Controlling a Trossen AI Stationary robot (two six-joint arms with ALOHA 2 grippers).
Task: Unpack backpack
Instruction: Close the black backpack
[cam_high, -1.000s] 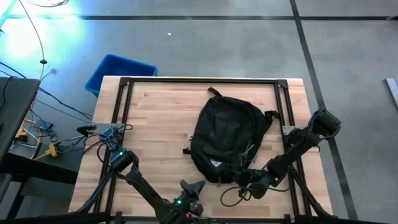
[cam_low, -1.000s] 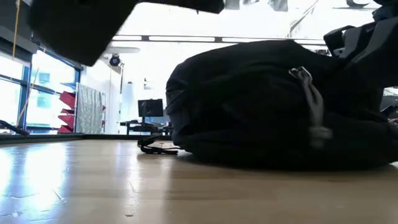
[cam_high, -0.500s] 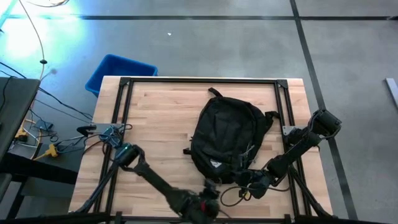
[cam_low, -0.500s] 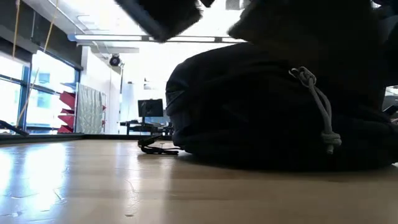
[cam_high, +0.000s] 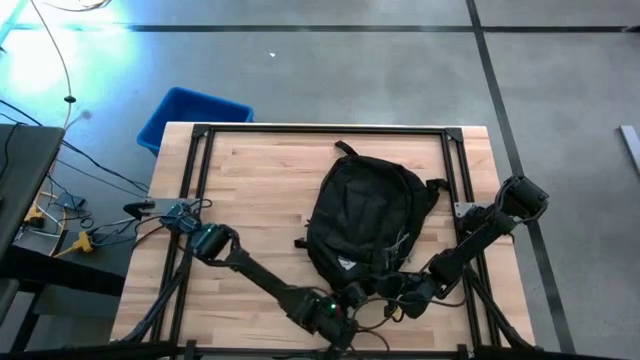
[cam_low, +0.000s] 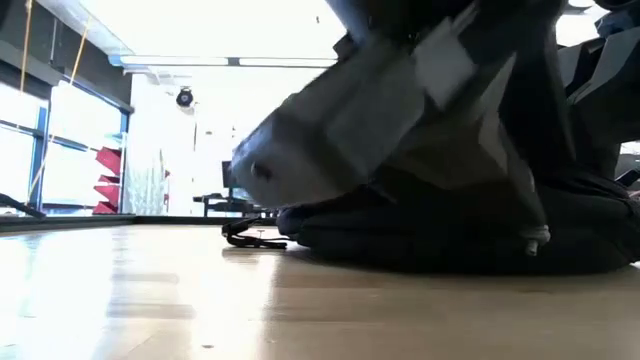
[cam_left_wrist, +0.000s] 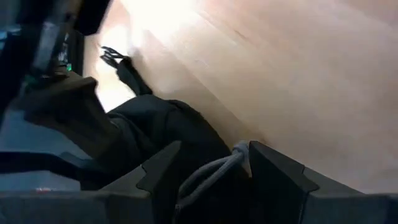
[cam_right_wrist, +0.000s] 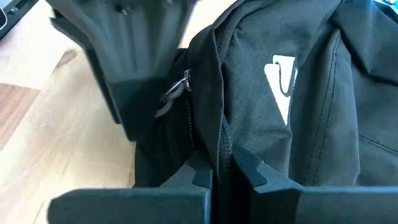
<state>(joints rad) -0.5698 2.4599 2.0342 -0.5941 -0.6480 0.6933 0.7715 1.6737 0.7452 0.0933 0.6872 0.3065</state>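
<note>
Black soft fabric backpack (cam_high: 367, 222) lies flat on the pale wood table (cam_high: 250, 200), right of centre, its bottom end toward the near edge w/ both grippers crowded there. Left gripper (cam_high: 352, 296) sits at the pack's near-left corner, fingers spread apart, a grey cord pull (cam_left_wrist: 208, 173) showing between them in the left wrist view; can't tell if it touches either finger. Right gripper (cam_right_wrist: 221, 169) is at the near-right corner, fingers pressed together on a fold of pack fabric beside the zip. Open wood to the left and far side; little room at the near edge. Blue plastic bin (cam_high: 192, 113) stands off the far-left corner. Low view mostly blocked by a blurred arm; pack's upper body hidden.
</note>
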